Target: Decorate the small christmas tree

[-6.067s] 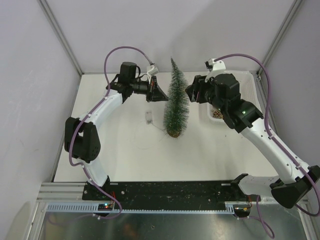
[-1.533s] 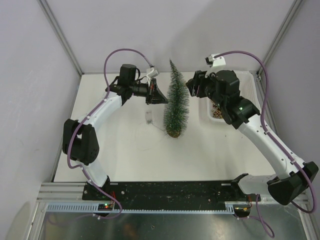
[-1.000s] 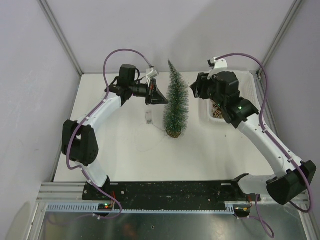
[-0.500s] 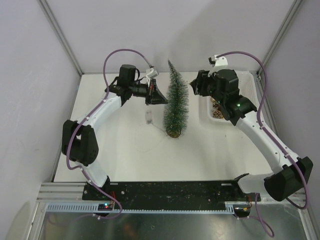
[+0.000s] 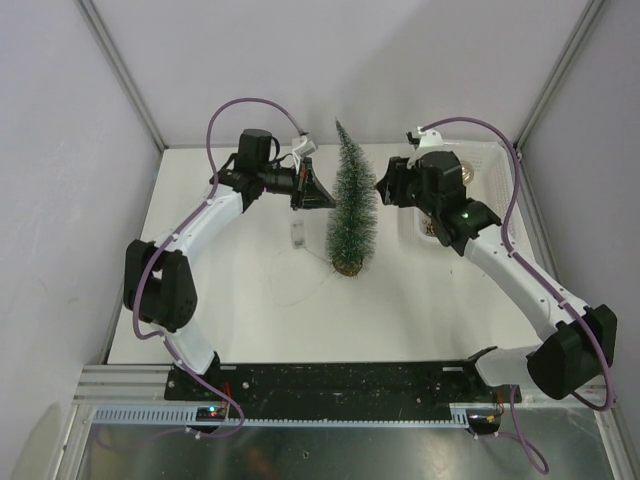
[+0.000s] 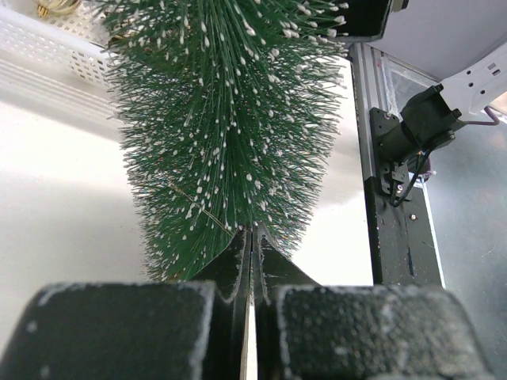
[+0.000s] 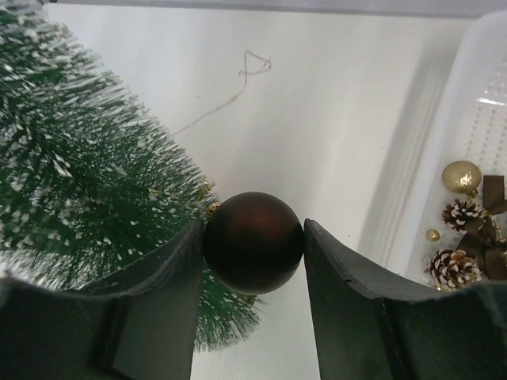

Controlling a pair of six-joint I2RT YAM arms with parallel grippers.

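The small christmas tree (image 5: pixel 352 215) is seen standing upright on the table (image 5: pixel 240 310), between the two claws. The left claw (image 5: pixel 325 195) is held shut, its two fingers pressed flat together. The tree is found directly ahead of its tips, with the frosted bristles (image 6: pixel 230 134) filling the wrist view just beyond them. Whether the tips actually touch the bristles cannot be told.

A matte brown ball (image 7: pixel 253 243) is gripped between the fingers of the right claw (image 7: pixel 253 241), which are set a ball's width apart. From this claw the tree is seen ahead and to the left, its bristles reaching in behind the ball. In the top view this claw (image 5: pixel 385 185) is placed just beside the tree's upper half, on the side opposite the left claw.

To the right of the right claw a white basket (image 7: pixel 475 119) is seen, in which pine cones (image 7: pixel 453 269) and a gold ball (image 7: pixel 461 176) are kept. A thin wire (image 7: pixel 238 87) is laid on the table beyond the brown ball. Below the left claw, near the tree's foot, a small clear box (image 5: pixel 296 233) is seen.
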